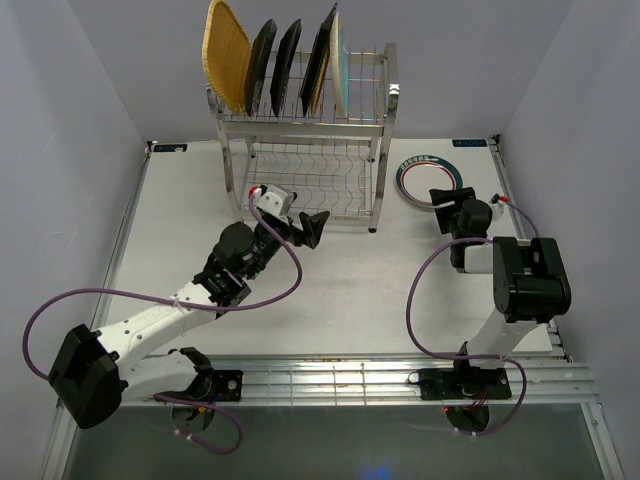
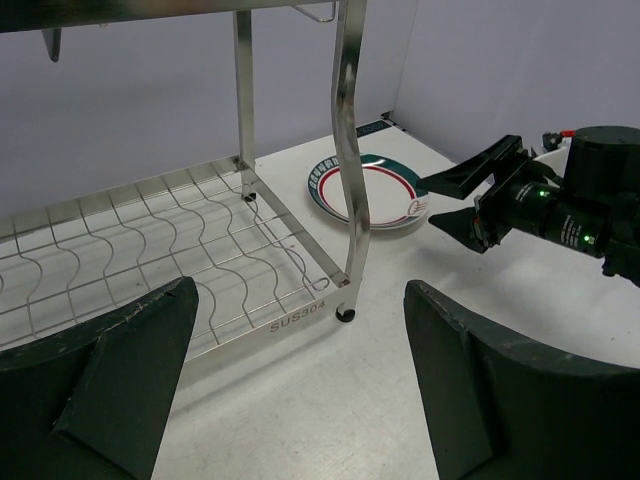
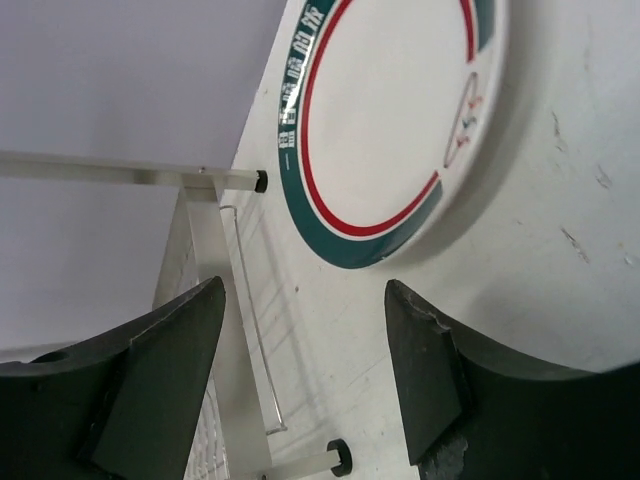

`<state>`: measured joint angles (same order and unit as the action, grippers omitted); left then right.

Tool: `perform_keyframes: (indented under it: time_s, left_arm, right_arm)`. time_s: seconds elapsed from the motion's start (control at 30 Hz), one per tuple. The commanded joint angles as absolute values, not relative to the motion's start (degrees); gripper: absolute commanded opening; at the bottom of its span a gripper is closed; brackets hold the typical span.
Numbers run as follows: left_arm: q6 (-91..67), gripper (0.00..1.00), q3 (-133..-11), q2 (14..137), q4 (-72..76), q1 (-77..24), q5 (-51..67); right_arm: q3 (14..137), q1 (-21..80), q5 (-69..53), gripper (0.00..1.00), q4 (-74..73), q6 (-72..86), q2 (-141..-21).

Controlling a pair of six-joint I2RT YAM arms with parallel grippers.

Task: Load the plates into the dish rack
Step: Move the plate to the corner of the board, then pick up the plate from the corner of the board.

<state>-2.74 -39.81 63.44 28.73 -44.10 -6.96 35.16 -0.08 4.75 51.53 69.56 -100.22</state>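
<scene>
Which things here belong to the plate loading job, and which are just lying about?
Job: dish rack, racked plates, teal-rimmed plate on the table, left pincer, right pincer, both open.
Just there: purple cables, dark labels at the far edge.

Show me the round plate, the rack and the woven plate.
Round plate (image 1: pixel 425 178): top view, white centre.
Rack (image 2: pixel 346 100): left wrist view, nearest post.
Woven plate (image 1: pixel 226 55): top view, woven face.

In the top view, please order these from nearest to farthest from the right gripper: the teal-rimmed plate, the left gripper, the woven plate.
1. Teal-rimmed plate, on the table just beyond the right gripper.
2. Left gripper, before the dish rack.
3. Woven plate, upper tier's left end.
</scene>
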Motion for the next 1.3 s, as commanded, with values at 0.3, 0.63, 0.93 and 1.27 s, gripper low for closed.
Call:
perform_keyframes:
  time_s: [0.3, 0.63, 0.93, 1.27]
  left_arm:
    - [-2.46, 0.94, -39.2, 61.26, 29.36, -44.3, -6.24]
    - [-2.55, 0.94, -39.11, 60.12, 29.35, -44.21, -6.06]
    - [-2.55, 0.94, -39.46, 60.99, 29.27, -44.21, -5.71]
    - [-2.37, 0.94, -39.46, 61.26, 29.27, -44.3, -5.27]
  right_arm:
    - [52.54, 14.48, 28.25, 0.7, 28.22, 16.3, -95.17]
    - [56.35, 19.16, 38.13, 0.8, 27.32, -18.26, -95.89]
    - [45.01, 19.16, 39.72, 0.76, 47.51, -40.56, -95.88]
    - [38.32, 18.9, 34.73, 0.75, 56.19, -64.6, -97.48]
